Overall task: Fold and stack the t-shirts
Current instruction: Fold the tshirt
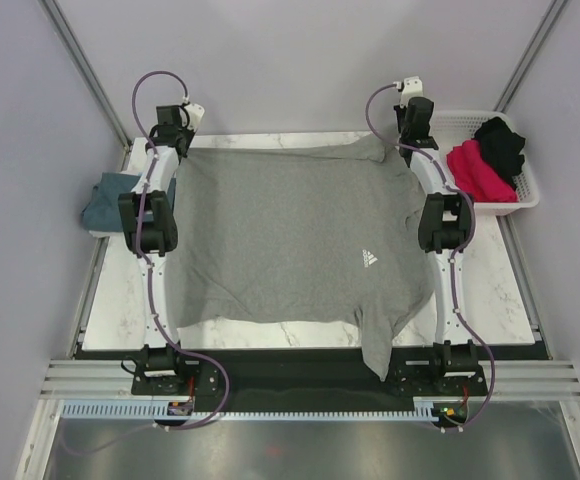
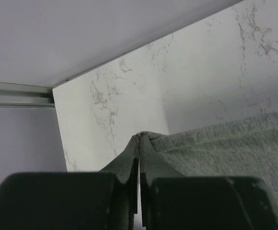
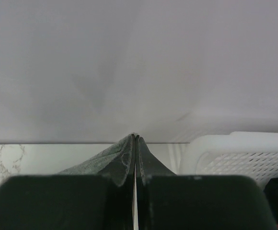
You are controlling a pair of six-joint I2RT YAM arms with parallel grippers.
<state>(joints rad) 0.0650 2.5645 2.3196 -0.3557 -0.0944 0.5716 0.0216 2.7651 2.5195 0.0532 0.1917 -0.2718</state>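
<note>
A heather grey t-shirt [image 1: 290, 235] with a small white chest logo lies spread flat over the marble table [image 1: 120, 300]. One sleeve hangs over the near edge. My left gripper [image 1: 184, 150] is shut on the shirt's far left corner, and the left wrist view shows grey cloth [image 2: 225, 143] pinched at the fingertips of that gripper [image 2: 140, 135]. My right gripper [image 1: 397, 148] is shut on the far right corner, where cloth [image 3: 96, 163] runs off leftward from the closed tips of the gripper [image 3: 135, 136].
A folded teal-blue t-shirt [image 1: 108, 200] lies at the table's left edge, beside the left arm. A white basket [image 1: 530, 185] at the back right holds a magenta-pink shirt [image 1: 478, 170] and a black one [image 1: 502, 142]. The basket's rim [image 3: 235, 148] sits close to the right gripper. Walls enclose the table.
</note>
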